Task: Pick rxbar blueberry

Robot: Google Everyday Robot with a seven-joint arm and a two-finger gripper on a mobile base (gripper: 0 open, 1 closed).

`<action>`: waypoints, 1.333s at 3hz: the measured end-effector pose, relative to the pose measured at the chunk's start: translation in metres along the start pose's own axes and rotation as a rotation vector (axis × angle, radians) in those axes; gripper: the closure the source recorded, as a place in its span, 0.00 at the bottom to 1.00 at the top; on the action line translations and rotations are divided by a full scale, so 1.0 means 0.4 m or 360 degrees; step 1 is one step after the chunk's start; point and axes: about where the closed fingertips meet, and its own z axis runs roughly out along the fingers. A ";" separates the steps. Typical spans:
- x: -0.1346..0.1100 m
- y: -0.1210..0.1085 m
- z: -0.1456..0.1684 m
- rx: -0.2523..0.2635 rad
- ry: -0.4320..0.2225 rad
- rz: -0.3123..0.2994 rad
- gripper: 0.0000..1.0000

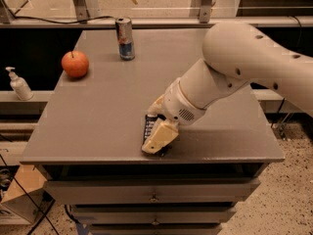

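Note:
The rxbar blueberry is a flat dark navy wrapper with white text. It lies on the grey table near the front edge, about at the centre from left to right. My gripper is down on the bar and covers its right side and near end. The bar still rests on the table top. The big white arm reaches in from the right.
A red apple sits at the back left of the table. A silver-and-blue drink can stands at the back. A soap dispenser stands on a ledge to the left. Drawers lie below the table's front edge.

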 end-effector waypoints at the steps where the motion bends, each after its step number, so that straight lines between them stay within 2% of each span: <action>1: 0.002 0.002 -0.005 -0.0002 0.0006 0.0004 0.64; 2: -0.003 0.002 -0.012 0.0004 -0.0003 -0.0005 0.87; 3: -0.031 -0.015 -0.057 0.0051 -0.0077 -0.0031 1.00; 4: -0.078 -0.049 -0.169 0.0158 -0.0170 -0.0111 1.00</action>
